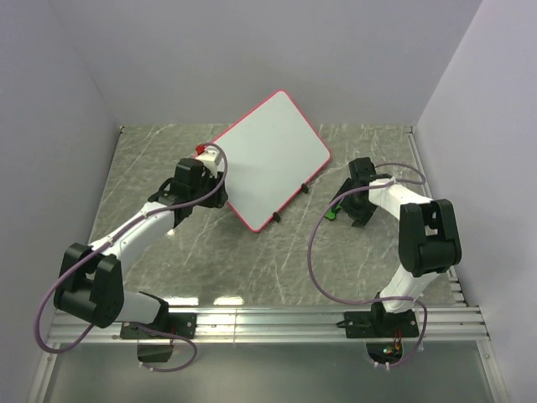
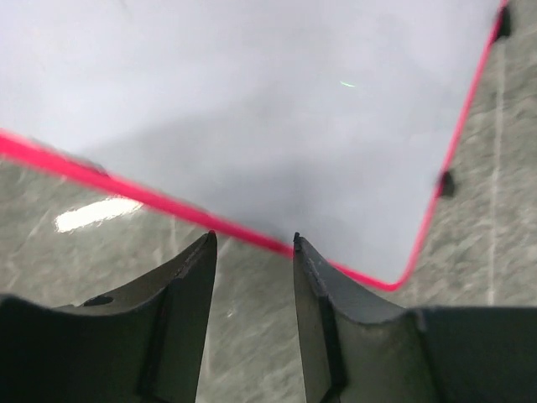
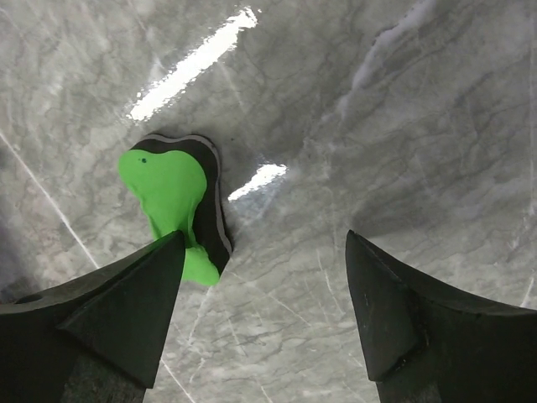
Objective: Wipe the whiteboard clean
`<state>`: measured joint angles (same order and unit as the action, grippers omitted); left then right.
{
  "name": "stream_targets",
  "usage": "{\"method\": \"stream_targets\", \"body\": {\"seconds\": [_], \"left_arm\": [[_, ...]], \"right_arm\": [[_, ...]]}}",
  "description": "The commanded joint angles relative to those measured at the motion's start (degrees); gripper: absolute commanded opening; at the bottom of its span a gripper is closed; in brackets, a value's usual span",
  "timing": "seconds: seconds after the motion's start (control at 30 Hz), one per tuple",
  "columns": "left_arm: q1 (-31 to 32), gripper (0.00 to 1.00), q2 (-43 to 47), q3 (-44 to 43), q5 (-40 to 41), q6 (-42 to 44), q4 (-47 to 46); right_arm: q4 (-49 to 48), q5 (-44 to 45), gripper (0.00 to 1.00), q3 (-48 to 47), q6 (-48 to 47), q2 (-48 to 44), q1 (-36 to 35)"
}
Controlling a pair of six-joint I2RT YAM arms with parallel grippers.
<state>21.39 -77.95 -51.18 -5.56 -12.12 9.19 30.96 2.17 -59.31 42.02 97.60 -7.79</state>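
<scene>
Left fingers [image 2: 180,302] narrowly parted, gripping nothing, at 9 o'clock of one whiteboard [image 1: 268,159] on table [image 1: 252,260] toward 12, cropped in wrist view. Right fingers [image 3: 126,294] wide, empty, partly hiding one green eraser [image 3: 168,189]. Two black clips [image 1: 304,186].

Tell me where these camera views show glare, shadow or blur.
Top view: sharp, pale reflections on the grey marbled tabletop along its near edge. Left wrist view: the white board with a pink-red rim looks soft and shadowed toward its near edge. Right wrist view: glare streaks beside the green-and-black eraser block.
</scene>
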Motion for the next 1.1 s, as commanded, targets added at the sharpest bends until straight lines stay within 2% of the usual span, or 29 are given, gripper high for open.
{"method": "stream_targets", "body": {"seconds": [0.0,0.1,0.47,0.57,0.63,0.67,0.7,0.77,0.87,0.97,1.07], "left_arm": [[-0.29,0.47,0.7,-2.79,4.42,4.56,3.46],[-0.29,0.51,0.61,-2.96,4.33,4.56,3.99],[-0.38,0.56,1.4,-5.33,4.95,5.09,5.75],[-0.38,0.62,2.36,-6.39,4.95,4.48,6.63],[-0.38,0.68,3.68,-7.35,5.3,4.04,7.42],[-0.38,0.75,4.21,-7.71,5.39,3.69,7.59],[-0.38,0.9,5.26,-8.06,5.39,2.9,7.94],[-0.38,0.99,6.23,-8.76,8.54,0.71,9.61],[-1.78,0.99,9.56,-7.45,9.95,-4.29,9.8],[-4.5,0.99,13.52,-6.48,11.53,-8.95,9.44],[-6.88,1.0,15.9,-7.18,14.51,-11.95,9.53]], "right_arm": [[-0.9,1.34,0.84,0.86,-0.89,-2.15,0.67],[-1.08,1.08,0.84,0.77,-0.71,-1.89,0.76],[-1.52,0.99,0.84,0.77,-0.71,-1.8,0.76],[-2.13,0.9,0.85,0.69,-1.15,-2.85,0.67],[-3.18,-0.06,0.86,0.86,-1.76,-5.13,0.67],[-3.53,-0.33,0.86,0.95,-2.55,-6.19,0.76],[-4.67,-0.94,0.86,1.21,-2.99,-7.41,0.59],[-6.25,-3.74,0.86,1.3,-4.13,-11.54,0.41],[-7.84,-7.44,0.86,-0.44,-6.24,-17.6,-1.43],[-9.68,-7.19,0.87,-5.63,-11.42,-25.07,-7.31],[-10.92,-7.36,1.0,-13.27,-14.07,-29.39,-12.59]]}}
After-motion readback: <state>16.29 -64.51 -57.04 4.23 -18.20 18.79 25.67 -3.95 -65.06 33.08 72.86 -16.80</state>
